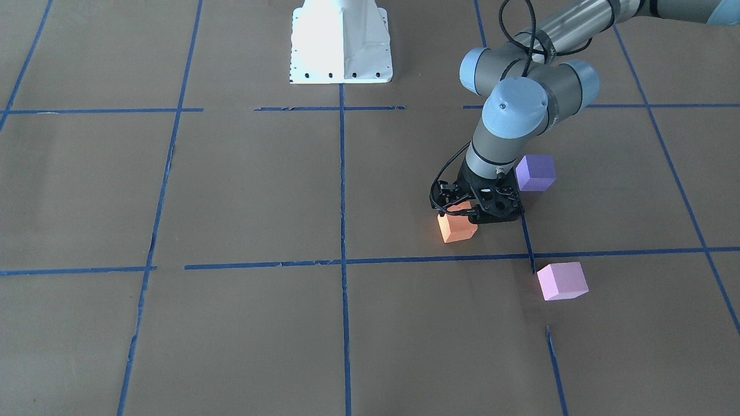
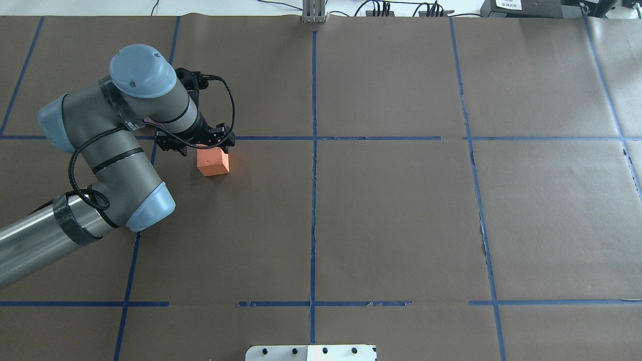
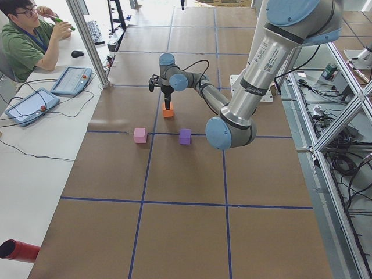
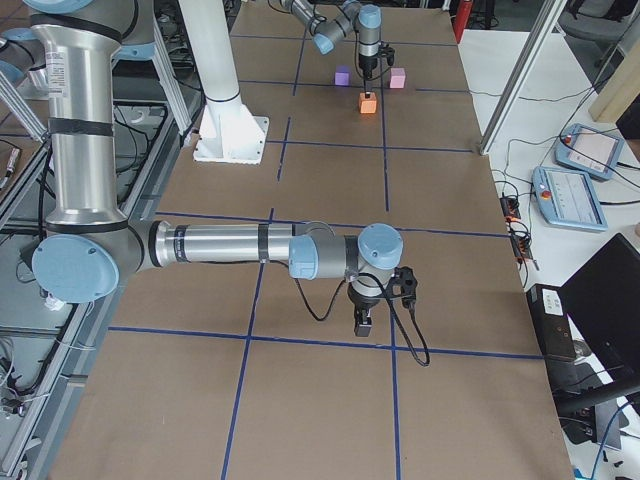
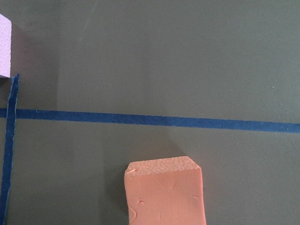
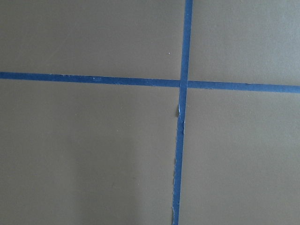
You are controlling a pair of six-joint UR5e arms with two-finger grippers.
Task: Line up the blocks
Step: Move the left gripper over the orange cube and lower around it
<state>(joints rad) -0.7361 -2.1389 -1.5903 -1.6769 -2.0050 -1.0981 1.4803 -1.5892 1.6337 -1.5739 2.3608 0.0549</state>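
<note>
My overhead and front cameras look down from opposite sides, both seeing the small orange foam cube (image 1: 457, 230). My left wrist camera sits close above it.

Orange block (image 5: 164, 194), blue tape (image 5: 150, 120), possibly pink block (image 5: 3, 47)

Front-facing view, table (image 1: 231, 190): the first block (image 1: 457, 229) lies just under the left gripper (image 1: 465, 212). The second block (image 1: 536, 172) lies at 2 o'clock from it. The third block (image 1: 562, 281) lies at 4 o'clock, across a tape line (image 1: 404, 260). All three stand apart. The right gripper (image 4: 364, 322) hangs well apart from them.
</note>
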